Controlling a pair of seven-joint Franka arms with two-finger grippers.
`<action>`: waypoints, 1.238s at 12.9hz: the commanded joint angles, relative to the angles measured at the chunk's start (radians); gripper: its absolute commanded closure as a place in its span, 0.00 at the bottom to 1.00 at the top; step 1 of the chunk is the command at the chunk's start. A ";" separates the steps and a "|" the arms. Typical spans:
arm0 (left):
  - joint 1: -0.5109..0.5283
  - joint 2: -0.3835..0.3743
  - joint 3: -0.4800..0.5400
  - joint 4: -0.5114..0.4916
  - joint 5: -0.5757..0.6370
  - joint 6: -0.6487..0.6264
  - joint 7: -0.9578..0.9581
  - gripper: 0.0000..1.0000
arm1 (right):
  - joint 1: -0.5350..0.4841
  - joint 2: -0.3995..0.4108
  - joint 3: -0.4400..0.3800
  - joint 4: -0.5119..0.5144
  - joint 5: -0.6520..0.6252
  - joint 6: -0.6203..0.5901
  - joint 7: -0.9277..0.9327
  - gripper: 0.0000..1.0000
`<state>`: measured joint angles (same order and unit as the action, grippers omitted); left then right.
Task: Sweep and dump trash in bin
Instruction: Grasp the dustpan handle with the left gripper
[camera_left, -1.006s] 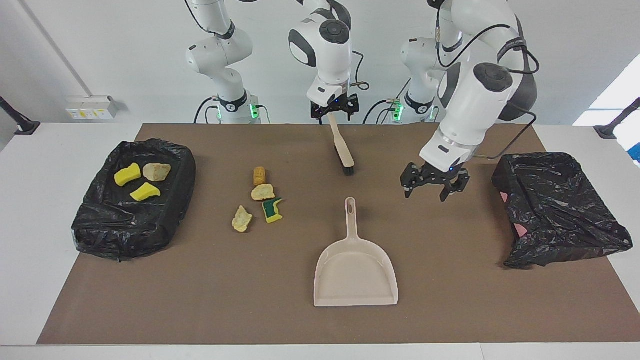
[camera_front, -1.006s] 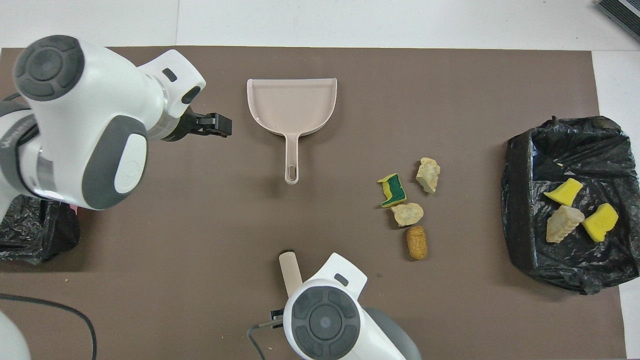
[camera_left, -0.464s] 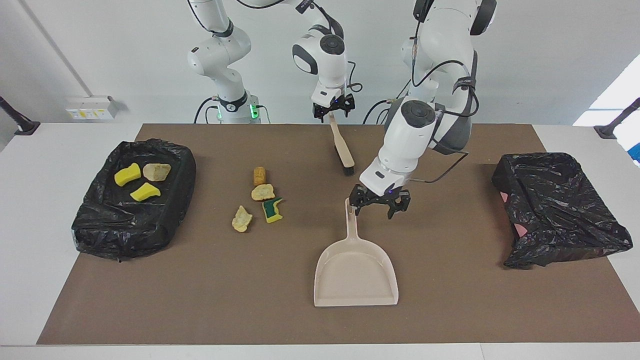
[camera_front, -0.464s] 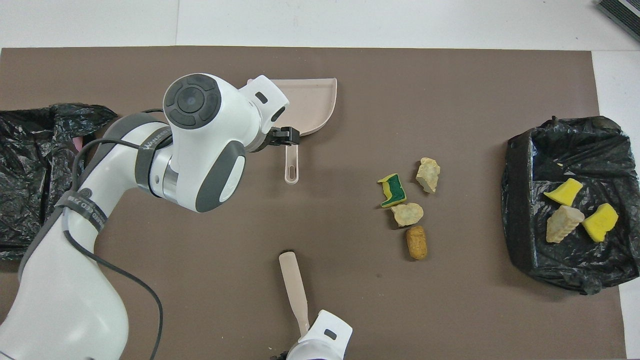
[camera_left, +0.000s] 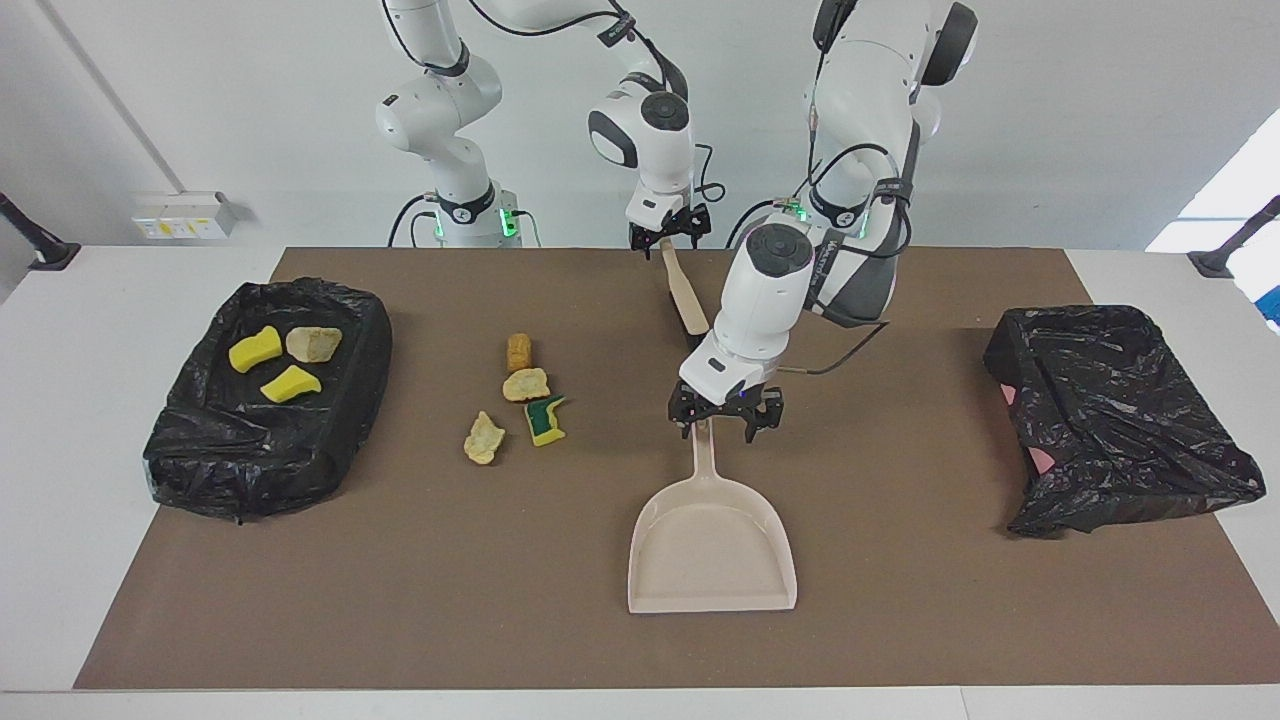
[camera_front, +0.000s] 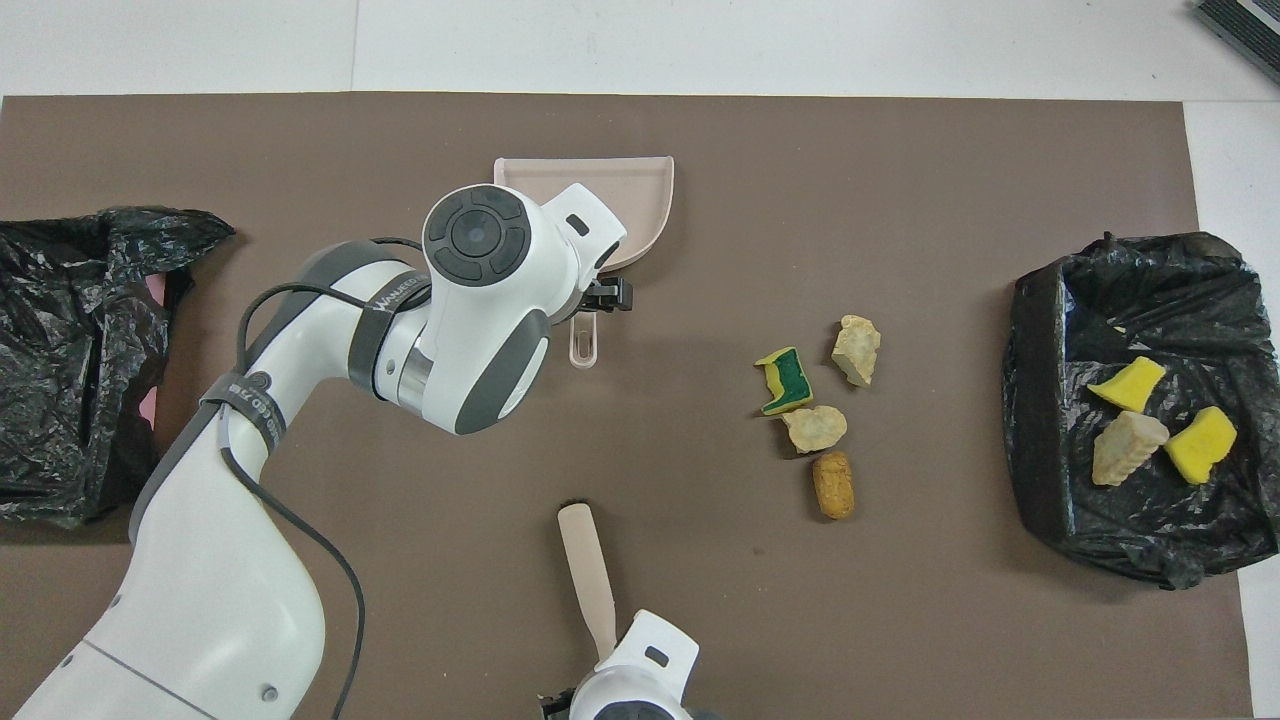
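Moved since the earlier pictures: the left gripper (camera_left: 722, 420) has been carried in from beside the black bag (camera_left: 1110, 420) at the left arm's end and is now set low over the dustpan handle (camera_left: 703, 452); the right gripper (camera_left: 668, 236) has been drawn a little toward the robots along the brush (camera_left: 684, 292); trash and dustpan (camera_left: 710, 590) are unshifted. Nearest the robots, the right gripper is placed at the tip of the brush handle, and the brush is not gripped. Next out, the left gripper is held with fingers spread, the dustpan handle lying under it close to one finger rather than centred; nothing is held. Hazards, as judged: if the fingers are closed off-centre, the handle may be nudged aside or pinched at its edge, so that the light pan is swivelled or dropped on lifting; the brush end is hidden by the left arm in the facing view, so the two arms may be brought into contact when sweeping is begun. Loose trash (camera_left: 522, 395), four scraps, is laid on the mat well apart from the left gripper, toward the right arm's end, about as far from the robots as the handle. Three further scraps (camera_left: 285, 360) are already lodged in the lined bin (camera_left: 372, 335) at that end.
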<state>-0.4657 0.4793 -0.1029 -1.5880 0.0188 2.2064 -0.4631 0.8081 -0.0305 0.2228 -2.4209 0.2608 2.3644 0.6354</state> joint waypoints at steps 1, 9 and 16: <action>-0.021 0.038 0.016 0.046 0.035 0.000 -0.020 0.03 | -0.001 -0.018 -0.002 0.000 0.018 -0.022 -0.016 0.13; -0.019 0.028 0.016 0.045 0.041 -0.031 -0.006 1.00 | -0.018 -0.045 -0.007 0.005 -0.006 -0.079 -0.017 1.00; -0.016 -0.004 0.012 -0.013 0.032 -0.013 0.061 0.65 | -0.164 -0.231 -0.010 0.014 -0.075 -0.295 -0.115 1.00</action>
<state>-0.4696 0.5050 -0.1010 -1.5619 0.0375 2.1997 -0.4271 0.7006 -0.1586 0.2127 -2.3944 0.2326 2.1540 0.5624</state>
